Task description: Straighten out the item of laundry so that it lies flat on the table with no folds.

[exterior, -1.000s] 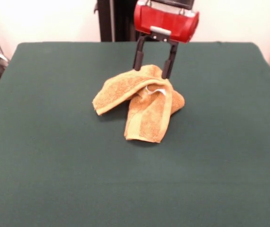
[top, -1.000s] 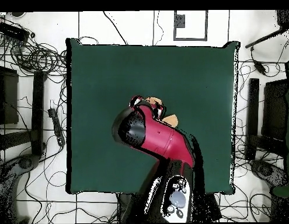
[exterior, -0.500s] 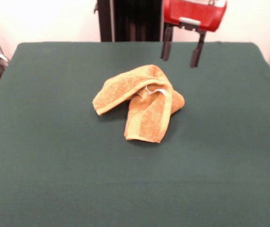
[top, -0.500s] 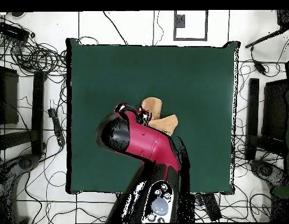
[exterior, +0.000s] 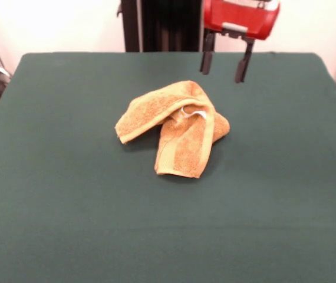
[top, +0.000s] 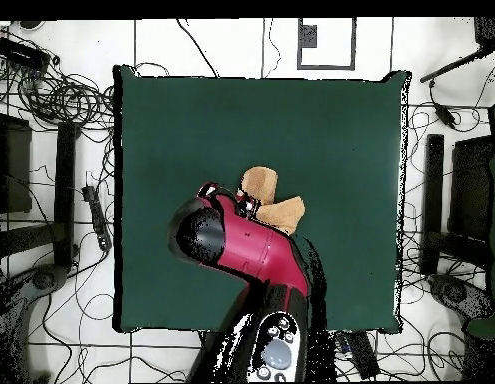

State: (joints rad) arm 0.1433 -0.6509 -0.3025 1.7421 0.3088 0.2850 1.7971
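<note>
The orange-tan towel (exterior: 171, 127) lies crumpled and folded over itself near the middle of the dark green table (exterior: 68, 200), with a small white tag showing on top. In the overhead view the towel (top: 271, 200) is partly hidden by the red arm. My gripper (exterior: 222, 75) hangs above the table behind and to the right of the towel, open and empty, its two black fingers (exterior: 206, 62) spread apart. It does not touch the towel.
The robot's black pedestal (exterior: 156, 26) stands at the table's far edge. Cables and black stands lie on the floor around the table in the overhead view (top: 61, 100).
My gripper has moved away from the towel and to the right in the front view. The towel stays crumpled in the same place. My gripper is moving now.
</note>
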